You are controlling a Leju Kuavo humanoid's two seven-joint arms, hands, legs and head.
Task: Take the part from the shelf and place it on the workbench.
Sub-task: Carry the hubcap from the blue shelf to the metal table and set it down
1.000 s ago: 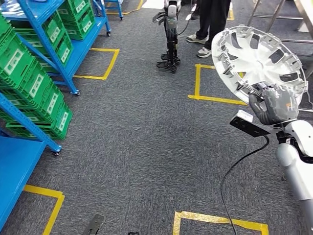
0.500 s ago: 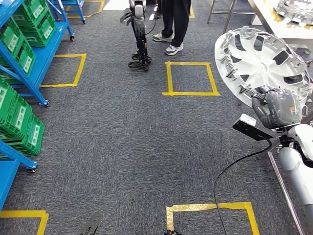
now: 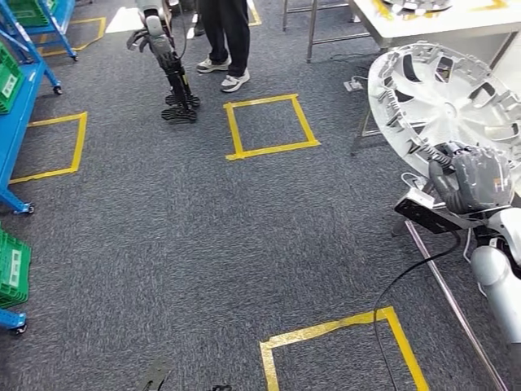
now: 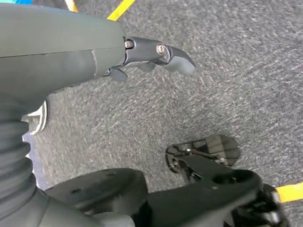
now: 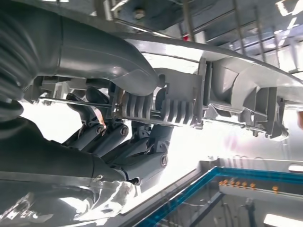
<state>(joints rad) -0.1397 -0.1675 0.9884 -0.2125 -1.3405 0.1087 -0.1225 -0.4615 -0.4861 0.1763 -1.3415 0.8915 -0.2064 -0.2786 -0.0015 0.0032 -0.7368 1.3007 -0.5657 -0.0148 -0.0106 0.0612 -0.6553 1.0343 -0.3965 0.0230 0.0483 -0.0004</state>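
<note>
Silver-grey plastic, the part (image 3: 445,102) is a round wheel cover, held up at the right of the head view by the right robot hand (image 3: 470,179), which grips its lower rim. The cover tilts with its ribbed back toward the camera and rises above and to the left of that hand. In the right wrist view the thumb (image 5: 107,56) lies over one face of the rim (image 5: 214,94) and the dark fingers (image 5: 118,137) curl against the other, so the hand is clamped on the part. Beyond the part, farther from the hand, stands the white counter (image 3: 430,24) on metal legs, with another cover (image 3: 418,5) lying on it. A black cable (image 3: 399,281) hangs just below the hand. The left robot hand (image 4: 161,52) shows in the left wrist view above grey carpet (image 4: 232,71), its one visible finger stretched out and touching nothing; whether its other fingers are spread or curled I cannot tell. Well off to the left of the right hand, yellow tape squares (image 3: 270,126) mark the carpet, a person's legs (image 3: 227,32) stand by the far one, a small robot (image 3: 166,57) stands beside them, and a blue shelf (image 3: 15,122) with green bins (image 3: 13,269) lines the left edge.
</note>
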